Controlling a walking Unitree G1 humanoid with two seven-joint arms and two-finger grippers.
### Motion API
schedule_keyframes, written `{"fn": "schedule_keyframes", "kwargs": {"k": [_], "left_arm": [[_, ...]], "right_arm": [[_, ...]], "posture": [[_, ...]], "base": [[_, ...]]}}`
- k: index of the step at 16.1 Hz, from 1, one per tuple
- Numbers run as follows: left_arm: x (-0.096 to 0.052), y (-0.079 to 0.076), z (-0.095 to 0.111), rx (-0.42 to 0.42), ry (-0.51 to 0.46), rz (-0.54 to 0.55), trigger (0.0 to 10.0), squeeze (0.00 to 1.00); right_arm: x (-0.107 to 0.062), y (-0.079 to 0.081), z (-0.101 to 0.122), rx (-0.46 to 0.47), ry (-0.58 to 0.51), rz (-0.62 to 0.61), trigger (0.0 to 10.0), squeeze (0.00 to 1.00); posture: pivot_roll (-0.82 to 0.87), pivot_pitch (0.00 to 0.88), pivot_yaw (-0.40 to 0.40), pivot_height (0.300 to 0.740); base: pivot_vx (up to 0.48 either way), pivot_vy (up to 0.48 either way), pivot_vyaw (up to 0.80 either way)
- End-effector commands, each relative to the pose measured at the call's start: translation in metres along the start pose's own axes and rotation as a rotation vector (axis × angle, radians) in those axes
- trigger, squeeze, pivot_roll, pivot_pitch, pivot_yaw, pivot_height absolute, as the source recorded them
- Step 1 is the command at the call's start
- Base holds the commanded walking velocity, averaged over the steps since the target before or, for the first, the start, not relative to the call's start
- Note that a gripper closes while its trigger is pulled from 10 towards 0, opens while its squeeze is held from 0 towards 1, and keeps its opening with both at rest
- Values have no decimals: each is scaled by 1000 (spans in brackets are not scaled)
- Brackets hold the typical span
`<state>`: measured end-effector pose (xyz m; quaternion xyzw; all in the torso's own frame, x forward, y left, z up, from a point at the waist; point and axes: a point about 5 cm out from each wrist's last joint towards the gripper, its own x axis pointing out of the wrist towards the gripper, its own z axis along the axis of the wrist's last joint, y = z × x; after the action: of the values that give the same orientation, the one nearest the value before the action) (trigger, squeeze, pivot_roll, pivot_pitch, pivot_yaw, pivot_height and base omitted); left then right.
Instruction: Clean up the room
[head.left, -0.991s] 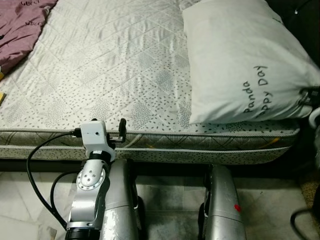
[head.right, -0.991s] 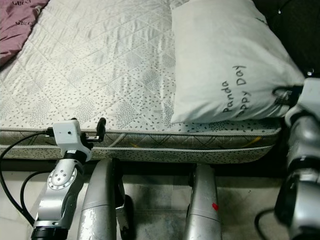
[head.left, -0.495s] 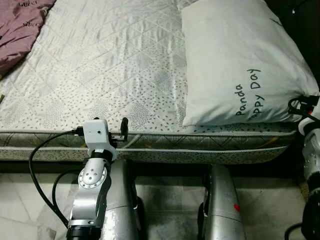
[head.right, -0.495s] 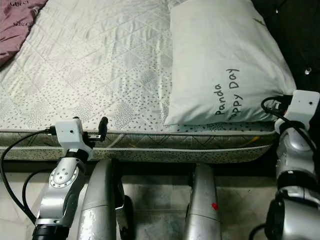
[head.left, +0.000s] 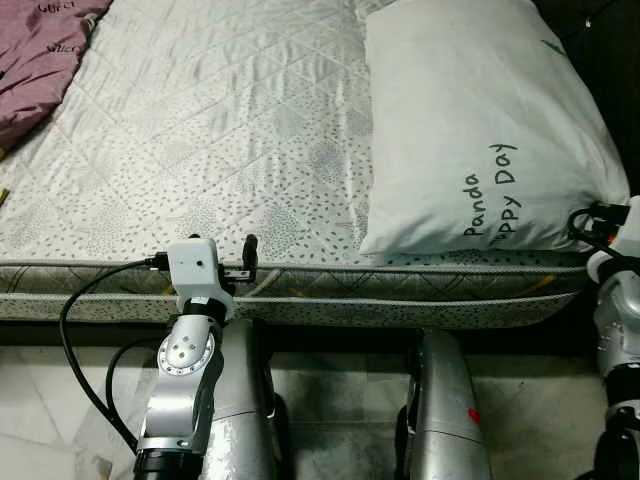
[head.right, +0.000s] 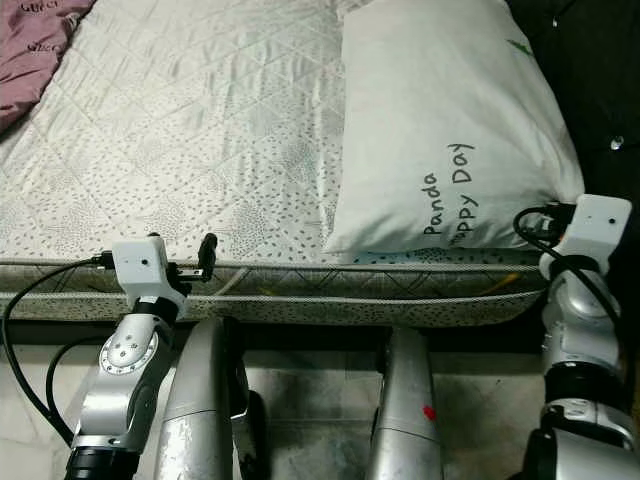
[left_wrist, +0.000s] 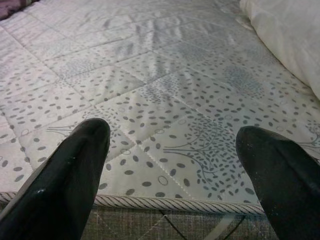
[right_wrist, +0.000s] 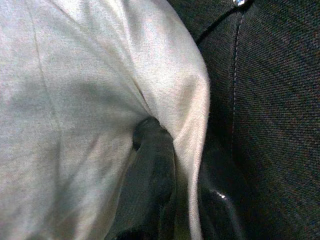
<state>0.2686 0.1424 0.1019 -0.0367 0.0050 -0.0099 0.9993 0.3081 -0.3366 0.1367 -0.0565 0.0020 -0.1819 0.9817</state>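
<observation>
Jaws status: right gripper clamped on pillow corner; left gripper spread, empty.
Corner grip probably allows dragging the pillow across the bed.

One mattress is seen, and on it one white pillow printed with dark lettering is counted. One purple cloth is found at the far left corner of the bed. Two silver arms are counted, each ending in one gripper: the left gripper with two black fingers and the right gripper at the pillow's corner.
</observation>
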Motion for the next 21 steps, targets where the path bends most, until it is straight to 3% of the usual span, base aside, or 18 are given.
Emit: {"fn": "schedule_keyframes", "kwargs": {"k": [1,7,9,12,18,21], "left_arm": [[-2,3,-5,8,22,3,10000,0],[-6,5,-9,3,24,35,10000,0],[-7,7,-8,7,20,47,10000,0],[-13,10,-10,9,30,44,10000,0],[-14,9,-7,8,21,34,10000,0],[-16,10,0,3,3,39,10000,0]], "right_arm": [[-4,5,-9,33,35,1,10000,1000],[-18,48,-8,19,-18,88,10000,1000],[-43,69,-23,7,3,131,10000,1000],[-60,86,-22,34,-13,166,10000,1000],[-67,109,-5,112,-53,231,10000,1000],[-69,111,7,151,-69,241,10000,1000]], "posture": [[-39,124,67,515],[-25,83,46,515],[-21,81,46,515],[-27,66,59,515],[-31,41,69,515],[-35,38,69,515]], "base": [[0,0,0],[0,0,0],[0,0,0],[0,0,0],[0,0,0],[0,0,0]]}}
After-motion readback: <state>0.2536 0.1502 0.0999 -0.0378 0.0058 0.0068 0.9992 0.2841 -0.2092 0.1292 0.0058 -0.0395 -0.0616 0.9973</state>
